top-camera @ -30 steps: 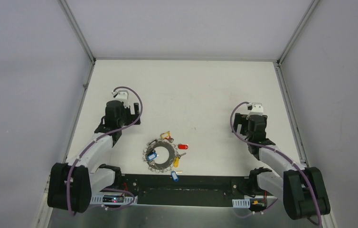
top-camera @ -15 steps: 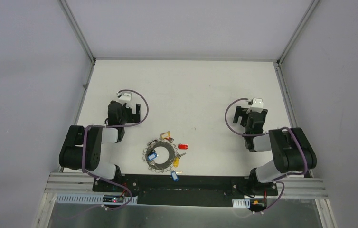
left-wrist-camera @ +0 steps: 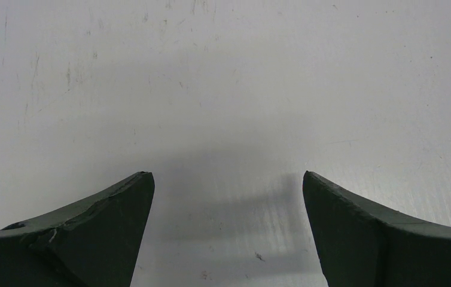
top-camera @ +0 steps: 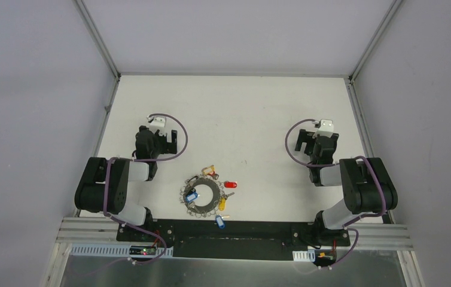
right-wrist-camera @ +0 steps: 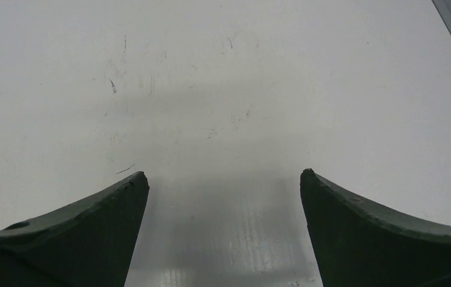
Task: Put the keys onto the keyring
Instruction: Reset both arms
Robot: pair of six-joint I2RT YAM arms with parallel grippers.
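Bright, even light covers the white counter [top-camera: 235, 113]; the top view is sharp. In both wrist views a soft grey shadow lies at lower centre, under the left tool [left-wrist-camera: 228, 176] and the right tool [right-wrist-camera: 224, 173]. Pale glare shows at the bottom of the right wrist view.

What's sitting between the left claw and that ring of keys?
Nothing: the top view shows only bare white table between the left gripper and the keyring.

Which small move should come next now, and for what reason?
Probably swing the right arm toward the blue key: it lies against the keyring, on its near right side, and the arm's jaws stand open over bare table, holding nothing.
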